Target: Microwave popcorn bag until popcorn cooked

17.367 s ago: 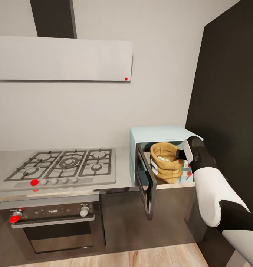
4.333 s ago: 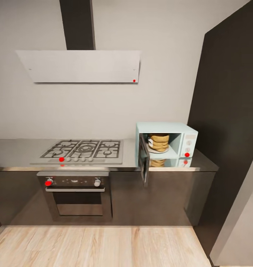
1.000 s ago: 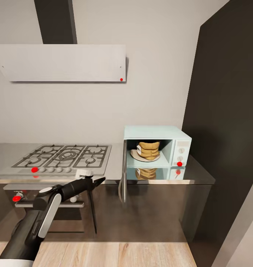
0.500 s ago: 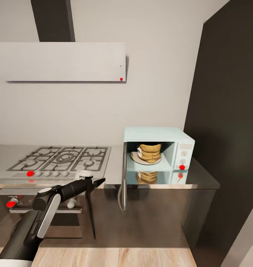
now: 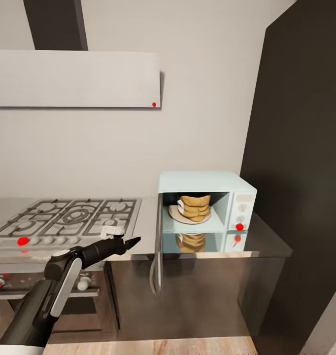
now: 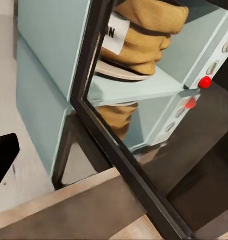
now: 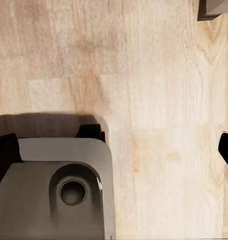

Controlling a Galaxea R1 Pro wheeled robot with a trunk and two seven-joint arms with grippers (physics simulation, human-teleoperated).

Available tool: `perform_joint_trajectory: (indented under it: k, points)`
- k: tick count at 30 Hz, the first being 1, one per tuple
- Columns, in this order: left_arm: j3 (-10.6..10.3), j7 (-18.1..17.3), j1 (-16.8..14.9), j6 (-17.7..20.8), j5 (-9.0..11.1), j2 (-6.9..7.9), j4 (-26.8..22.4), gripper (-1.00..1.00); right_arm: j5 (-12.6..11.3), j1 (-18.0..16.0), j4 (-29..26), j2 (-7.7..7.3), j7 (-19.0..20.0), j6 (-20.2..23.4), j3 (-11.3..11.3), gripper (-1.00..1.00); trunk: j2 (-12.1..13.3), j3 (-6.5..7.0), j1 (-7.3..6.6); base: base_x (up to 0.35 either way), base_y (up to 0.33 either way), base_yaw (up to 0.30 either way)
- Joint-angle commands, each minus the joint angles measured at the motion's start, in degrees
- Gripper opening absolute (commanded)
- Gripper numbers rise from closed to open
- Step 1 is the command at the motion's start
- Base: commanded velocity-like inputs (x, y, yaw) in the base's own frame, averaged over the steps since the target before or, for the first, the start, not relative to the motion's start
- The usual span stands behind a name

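The microwave (image 5: 205,207) stands on the grey surface (image 5: 266,241) at the right end of the kitchen, beside the dark tall cabinet (image 5: 301,162). Its door (image 5: 157,256) is open and turned out toward the robot, edge-on in the head view. Inside, the popcorn bag (image 5: 193,207) sits upright on the pale round plate (image 5: 178,215), and its reflection shows in the glossy surface below. In the left wrist view the bag (image 6: 144,35) is seen through the door frame (image 6: 119,150), with a white label on its side. I cannot tell if there is popcorn in it.

The left gripper (image 5: 126,242) hangs in front of the surface edge, between the gas hob (image 5: 64,222) and the open door, not touching the door. Its fingers are wide open and hold nothing. In the right wrist view the right gripper's two dark fingertips (image 7: 4,150) stand wide apart over the wooden floor (image 7: 159,100), above the robot's grey base (image 7: 53,195), with nothing between them.

Compared with one second ago, the left arm has moved a little nearer to the door, and the camera has come closer, so the hob is now partly cut at the picture's left. The bag stays on the plate.
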Motion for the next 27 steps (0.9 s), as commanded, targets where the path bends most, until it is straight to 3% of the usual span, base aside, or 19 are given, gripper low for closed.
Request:
perform_joint_trajectory:
  k: [1,16,17,21,27]
  points:
    - [-0.02,0.08,-0.04,0.37,0.35,-0.01,-0.05,1.00,0.09,-0.09,0.17,-0.02,0.19,-0.29,-0.35,1.00,-0.05,-0.07,0.00,0.001,0.000,-0.236]
    - [-0.25,-0.66,-0.04,0.33,0.51,0.02,-0.21,1.00,0.09,-0.08,0.17,-0.02,0.22,-0.33,-0.35,1.00,-0.05,-0.07,0.00,0.000,0.000,-0.218]
    - [-0.66,-1.04,-0.07,0.34,0.52,0.03,-0.22,1.00,0.09,-0.09,0.17,-0.02,0.22,-0.33,-0.35,1.00,-0.05,-0.07,0.00,0.000,0.000,-0.186]
    - [-6.47,-1.62,-0.07,0.24,0.36,0.11,-0.28,1.00,0.09,-0.09,0.17,-0.02,0.22,-0.35,-0.36,1.00,-0.05,-0.07,0.00,0.000,0.000,-0.182]
    - [-7.73,-1.68,-0.07,0.17,0.35,0.12,-0.37,1.00,0.09,-0.09,0.17,-0.02,0.22,-0.33,-0.35,1.00,-0.05,-0.07,0.00,0.000,0.000,-0.144]
